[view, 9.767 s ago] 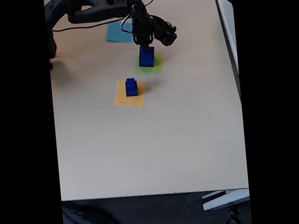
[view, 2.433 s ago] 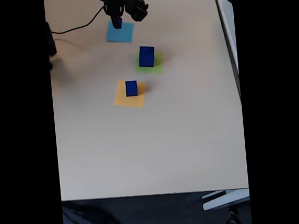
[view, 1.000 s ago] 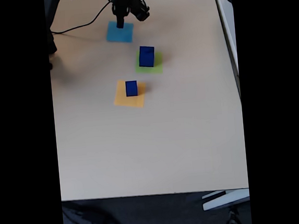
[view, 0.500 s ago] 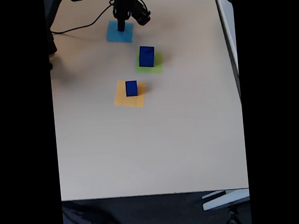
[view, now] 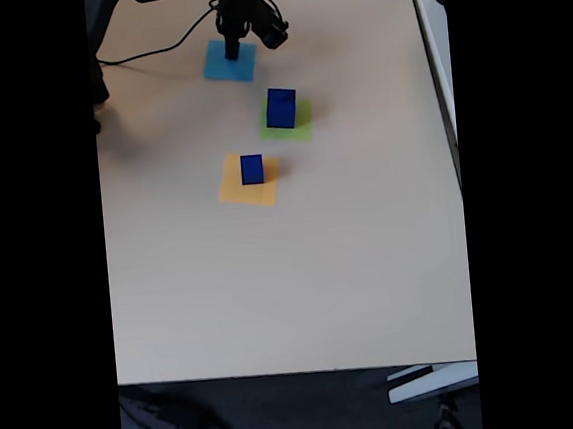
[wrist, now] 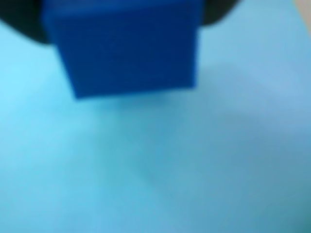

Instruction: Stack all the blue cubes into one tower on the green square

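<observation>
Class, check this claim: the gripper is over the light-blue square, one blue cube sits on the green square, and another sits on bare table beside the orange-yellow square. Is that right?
Not quite. The second blue cube sits on the orange-yellow square itself, not on bare table, as the fixed view shows. The rest holds: the gripper is over the light-blue square, and a larger blue cube sits on the green square.

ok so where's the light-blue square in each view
Wrist view: the light-blue square spreads across the picture, under a small blue cube at top.
Fixed view: it lies near the top edge, left of centre, below the gripper.
Shared landmark: that small blue cube.
</observation>
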